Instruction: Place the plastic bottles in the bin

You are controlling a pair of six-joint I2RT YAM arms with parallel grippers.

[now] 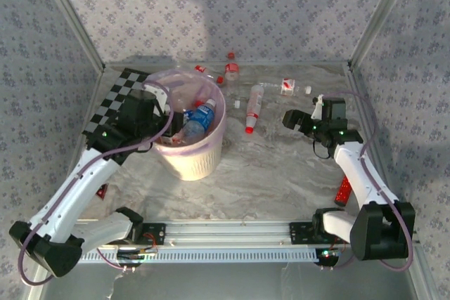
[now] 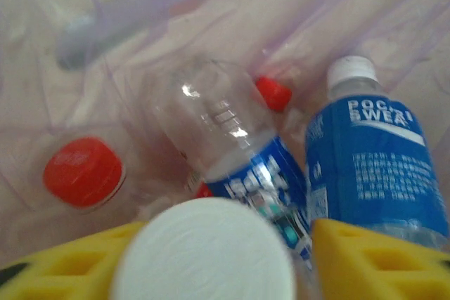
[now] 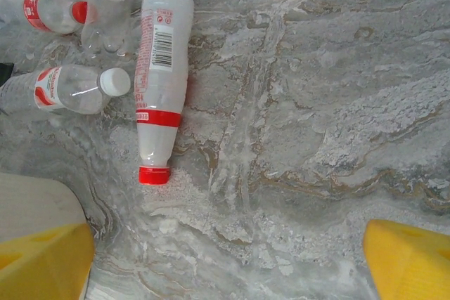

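Poised over the bin (image 1: 211, 156) to drop it, the left end effector (image 2: 225, 240) straddles a white-capped bottle (image 2: 200, 261), clamped or loosened I cannot tell, while the right end effector (image 3: 225, 258) gapes above bare desk to the right of a red-capped bottle (image 3: 160, 68).

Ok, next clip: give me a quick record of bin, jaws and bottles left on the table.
bin: several bottles inside, among them a blue-label bottle
left jaws: over the bin, white cap between them, grip unclear
right jaws: open, empty, above the table
loose bottles: several lying flat on the table, e.g. red-capped bottle
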